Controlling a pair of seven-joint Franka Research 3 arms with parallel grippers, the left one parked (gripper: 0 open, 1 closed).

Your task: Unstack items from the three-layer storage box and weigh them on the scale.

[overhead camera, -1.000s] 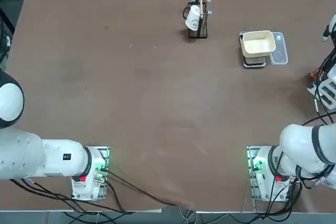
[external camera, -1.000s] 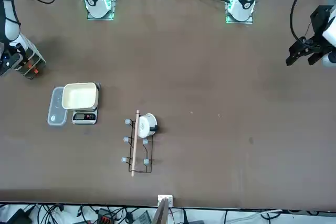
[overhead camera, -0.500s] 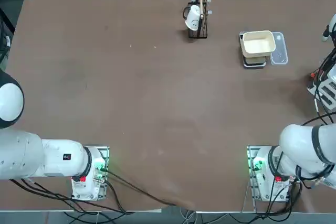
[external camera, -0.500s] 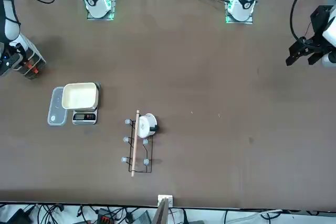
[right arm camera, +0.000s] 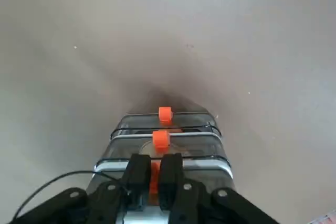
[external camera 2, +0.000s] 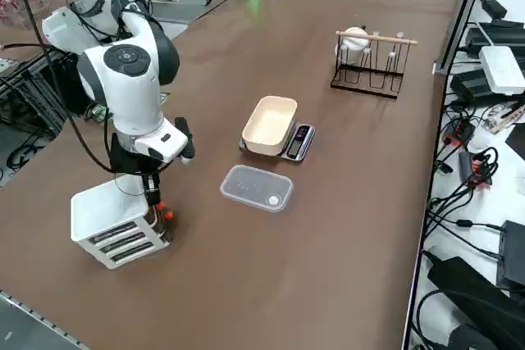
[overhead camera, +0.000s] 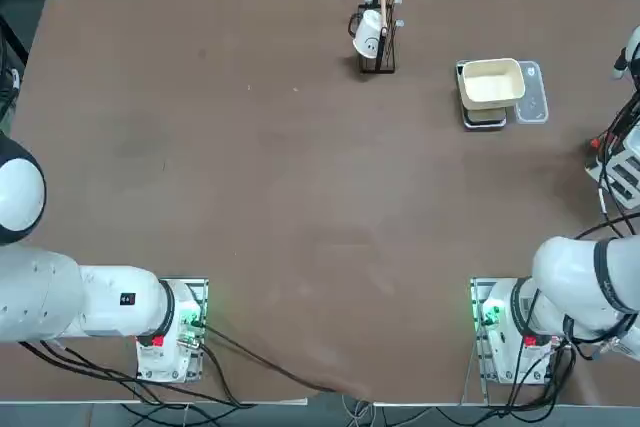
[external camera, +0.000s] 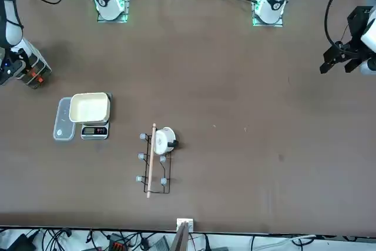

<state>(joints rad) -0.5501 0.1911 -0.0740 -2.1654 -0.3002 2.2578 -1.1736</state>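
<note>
The storage box (external camera 2: 108, 212) stands on the table on the robot's right side, its three tiers stacked. Orange tabs project from its front, one per tier. The right gripper (right arm camera: 154, 178) is at the box front. Its fingers are nearly together, with only a narrow gap, and are closed on the nearest orange tab (right arm camera: 154, 183). The tab fills that gap.

Change status: over the last second, the top and front views show no clear displacement of box, bowl or scale. The grip therefore appears settled, while no tier is visibly drawn out. The step in hand is judged to be opening a tier; a straight, level pull is advised, as a skewed pull could drag the whole box.

Forward of the box, the scale (external camera: 94, 131) carries the cream bowl (external camera 2: 271, 125). The clear lid (external camera 2: 257, 188) lies beside the scale. The wire rack (external camera 2: 373, 67) with a white cup (external camera 2: 355, 42) stands farther off.

View differences: the wrist view shows the tab between the fingers; the top view does not. The right side view shows the box's side and slots, which the arm largely hides in the front view. Box contents cannot be identified.
</note>
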